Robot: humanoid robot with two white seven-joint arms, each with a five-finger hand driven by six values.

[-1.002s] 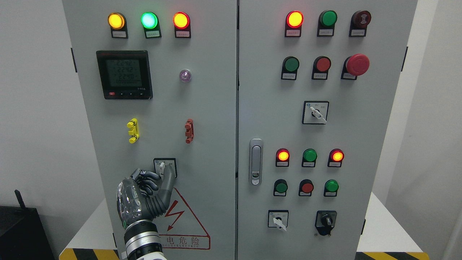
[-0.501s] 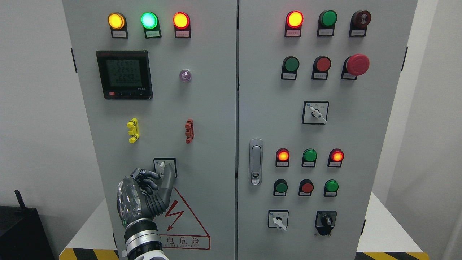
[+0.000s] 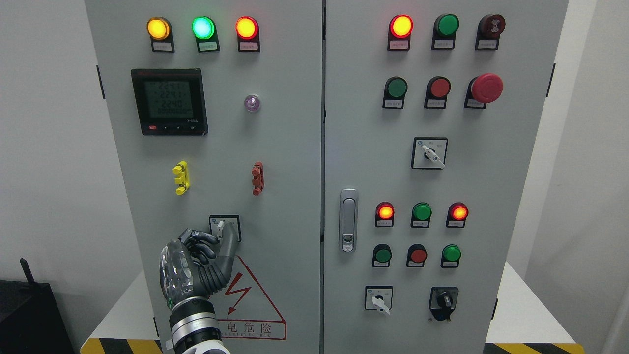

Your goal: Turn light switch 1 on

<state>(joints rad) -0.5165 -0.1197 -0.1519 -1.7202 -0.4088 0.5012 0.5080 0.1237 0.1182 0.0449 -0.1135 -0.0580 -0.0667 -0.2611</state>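
A small rotary switch (image 3: 224, 227) with a white lever sits in a black-framed square low on the cabinet's left door (image 3: 285, 147). My left hand (image 3: 219, 236) comes up from the bottom edge and is at this switch. Its dark fingers (image 3: 199, 242) are curled on the lever's left side and the thumb (image 3: 229, 248) presses on its right, so the lever is pinched between them. The lever points up, slightly left. The lower half of the switch plate is hidden behind the thumb. My right arm does not show.
Above the switch are a yellow clip (image 3: 181, 177), a red clip (image 3: 257, 178), a digital meter (image 3: 169, 102) and three lit lamps. The right door carries a latch handle (image 3: 348, 220), a red mushroom button (image 3: 486, 88), more lamps, buttons and rotary switches (image 3: 429, 153).
The meter's digits have changed. My left hand stays on the switch lever with hardly any visible movement.
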